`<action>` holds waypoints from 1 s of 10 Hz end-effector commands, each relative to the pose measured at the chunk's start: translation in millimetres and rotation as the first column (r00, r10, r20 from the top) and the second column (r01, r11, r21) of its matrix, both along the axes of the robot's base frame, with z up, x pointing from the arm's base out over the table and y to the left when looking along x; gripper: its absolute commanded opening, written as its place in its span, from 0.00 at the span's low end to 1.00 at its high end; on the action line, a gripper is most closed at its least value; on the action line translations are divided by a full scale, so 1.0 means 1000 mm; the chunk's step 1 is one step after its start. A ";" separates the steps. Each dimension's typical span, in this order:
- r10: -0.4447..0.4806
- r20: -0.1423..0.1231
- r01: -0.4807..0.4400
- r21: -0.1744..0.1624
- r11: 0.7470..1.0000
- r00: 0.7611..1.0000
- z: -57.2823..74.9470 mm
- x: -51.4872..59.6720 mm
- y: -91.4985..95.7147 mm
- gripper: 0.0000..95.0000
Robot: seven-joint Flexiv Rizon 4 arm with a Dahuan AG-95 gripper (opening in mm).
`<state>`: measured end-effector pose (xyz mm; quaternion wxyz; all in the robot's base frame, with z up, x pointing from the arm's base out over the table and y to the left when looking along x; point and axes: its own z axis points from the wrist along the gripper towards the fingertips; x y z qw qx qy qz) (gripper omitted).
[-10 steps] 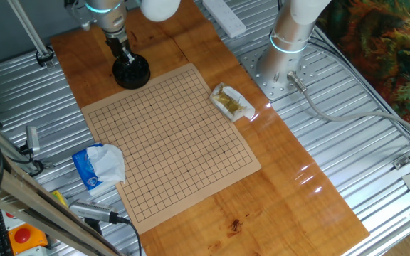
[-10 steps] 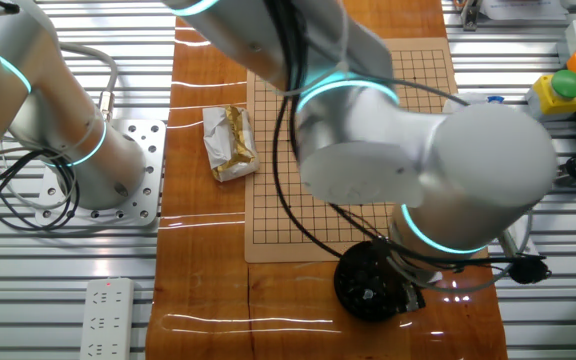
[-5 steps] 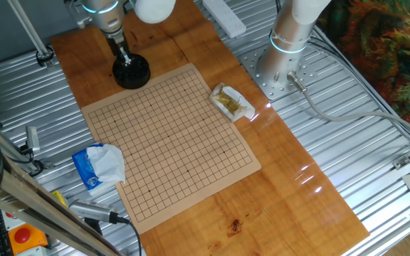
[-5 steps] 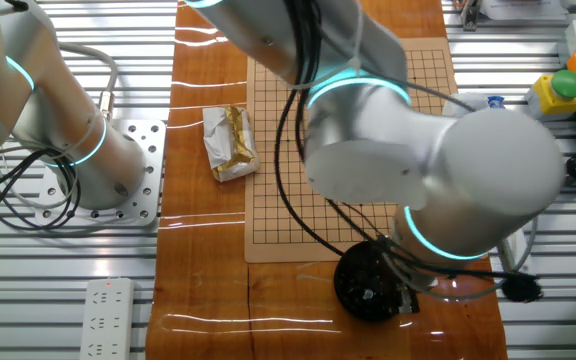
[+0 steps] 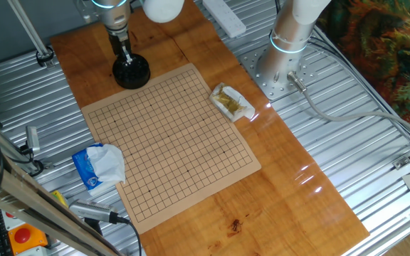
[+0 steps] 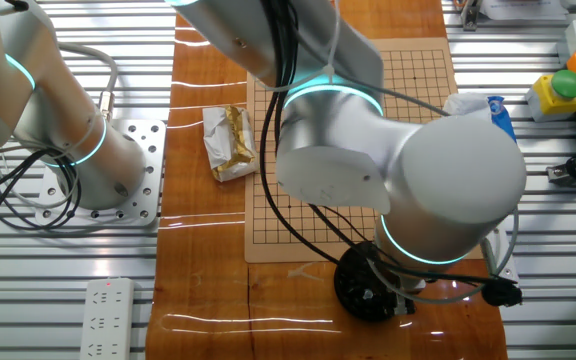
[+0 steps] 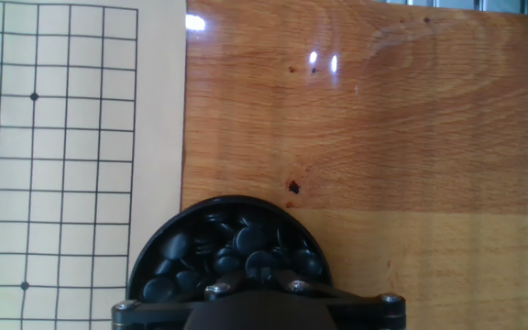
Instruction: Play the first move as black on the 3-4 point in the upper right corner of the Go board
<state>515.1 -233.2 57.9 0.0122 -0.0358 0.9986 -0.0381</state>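
The Go board (image 5: 169,142) lies bare of stones on the wooden table; it also shows in the other fixed view (image 6: 268,200) and the hand view (image 7: 62,183). A black bowl (image 5: 132,73) of black stones (image 7: 232,243) stands against the board's far edge. My gripper (image 5: 125,59) points down into the bowl, its fingers close together among the stones. The stone between the tips is hidden. In the hand view one board corner is at the top left. The 3-4 point (image 7: 70,96) there, beside a star dot (image 7: 34,96), is bare.
A crumpled snack wrapper (image 5: 232,102) lies at the board's right edge, a blue and white packet (image 5: 100,165) at its left edge. A second arm's base (image 5: 280,67) stands to the right. A power strip (image 5: 223,16) lies at the back. My arm's elbow (image 6: 398,180) hides much of the board.
My fingers have drawn together in the bowl and the hand has stayed in place. The arm's elbow has stayed over the board. The bowl and board have not moved.
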 end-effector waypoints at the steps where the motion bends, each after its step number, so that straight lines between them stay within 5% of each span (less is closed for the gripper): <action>1: -0.001 0.002 0.001 0.010 1.000 1.000 0.000 0.001 0.000 0.20; 10: 0.018 0.005 -0.018 0.011 1.000 1.000 -0.001 0.002 -0.001 0.20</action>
